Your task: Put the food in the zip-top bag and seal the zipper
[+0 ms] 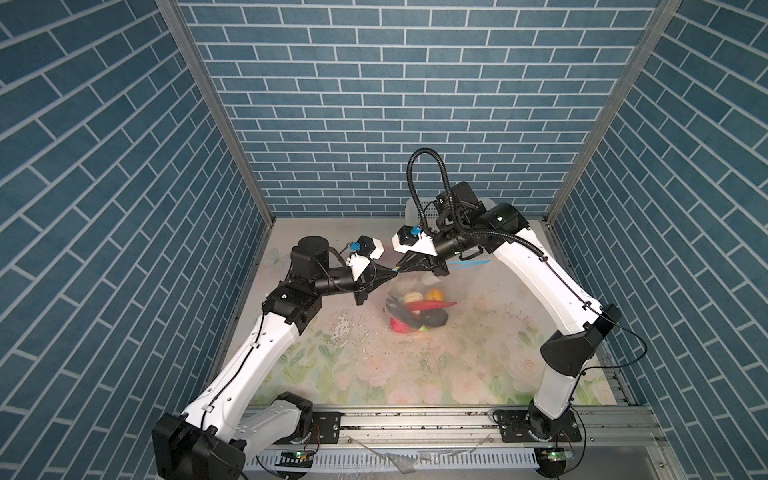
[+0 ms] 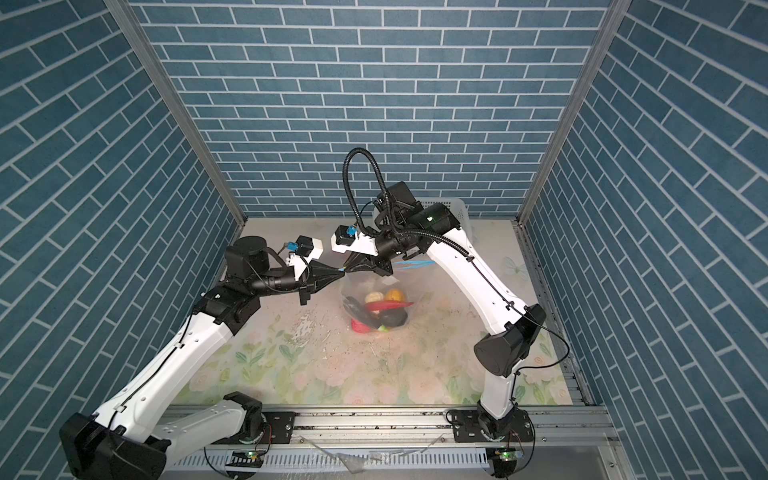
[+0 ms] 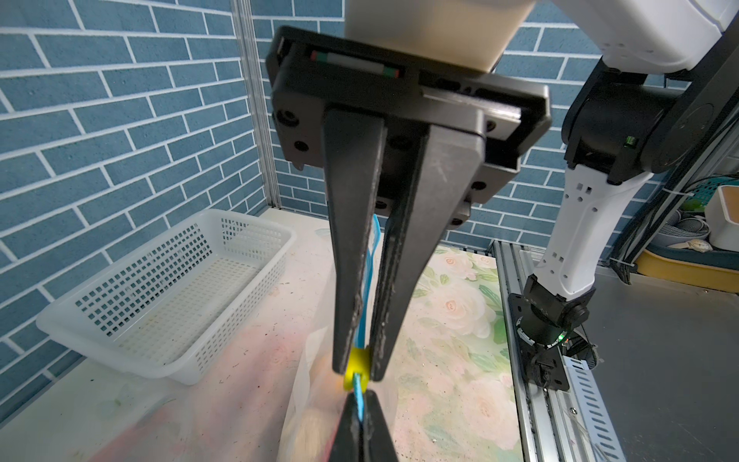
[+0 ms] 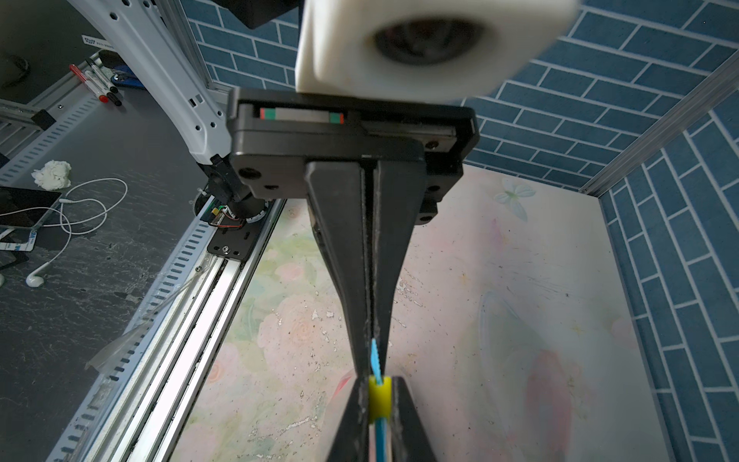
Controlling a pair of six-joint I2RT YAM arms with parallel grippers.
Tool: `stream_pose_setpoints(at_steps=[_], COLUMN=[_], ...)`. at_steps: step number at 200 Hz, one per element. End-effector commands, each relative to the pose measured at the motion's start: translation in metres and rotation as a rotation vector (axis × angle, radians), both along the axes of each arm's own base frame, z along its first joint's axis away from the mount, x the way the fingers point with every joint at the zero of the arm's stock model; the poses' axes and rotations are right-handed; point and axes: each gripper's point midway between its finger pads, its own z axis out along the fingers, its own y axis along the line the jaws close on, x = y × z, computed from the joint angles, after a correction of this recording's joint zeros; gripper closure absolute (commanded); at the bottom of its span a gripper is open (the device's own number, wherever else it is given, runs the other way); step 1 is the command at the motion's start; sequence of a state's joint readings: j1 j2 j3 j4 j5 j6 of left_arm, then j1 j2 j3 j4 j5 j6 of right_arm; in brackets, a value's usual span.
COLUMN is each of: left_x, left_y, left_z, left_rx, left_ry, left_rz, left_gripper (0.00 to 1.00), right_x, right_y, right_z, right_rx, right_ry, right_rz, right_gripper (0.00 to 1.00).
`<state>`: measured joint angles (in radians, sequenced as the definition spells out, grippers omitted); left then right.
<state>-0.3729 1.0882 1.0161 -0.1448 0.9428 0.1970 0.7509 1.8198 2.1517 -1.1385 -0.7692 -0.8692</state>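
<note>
Logging cell: blue brick-pattern walls [image 1: 374, 104] on three sides | floral tabletop [image 1: 374, 365], scuffed mid-table | white perforated basket [image 3: 180, 256] at 1 o'clock | zip-top bag [image 1: 415, 286] just 12 o'clock of centre, mouth edge held up, food [image 1: 419, 309] bunched at its 6 o'clock end | zipper [image 1: 469, 263] long axis 9-to-3 | left gripper [image 4: 370, 360] fingers together, clamping the zipper's 9 o'clock end | right gripper [image 3: 357, 366] pinching yellow tab [image 4: 379, 396] just beside.

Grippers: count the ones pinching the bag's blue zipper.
2. The left gripper is shut on the zipper at its end; the right gripper pinches the yellow tab right beside it, tips nearly touching.
</note>
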Motion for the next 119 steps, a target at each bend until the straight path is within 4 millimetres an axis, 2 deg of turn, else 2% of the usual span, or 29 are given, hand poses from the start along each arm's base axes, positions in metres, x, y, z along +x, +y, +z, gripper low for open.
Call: stream_pose_setpoints(at_steps=[1, 119], left_x=[-0.006, 0.002], left_y=[0.001, 0.009], left_z=[0.016, 0.004], left_rx=[-0.020, 0.021], left_ry=[-0.064, -0.091], left_rz=[-0.009, 0.072], left_gripper=[1.00, 1.00], right_x=[0.000, 0.009], right_y=[-0.001, -0.013], right_z=[0.006, 0.002], right_rx=[-0.003, -0.057], right_ry=[-0.041, -0.061], right_rz=[0.013, -0.051], right_gripper=[0.89, 0.91])
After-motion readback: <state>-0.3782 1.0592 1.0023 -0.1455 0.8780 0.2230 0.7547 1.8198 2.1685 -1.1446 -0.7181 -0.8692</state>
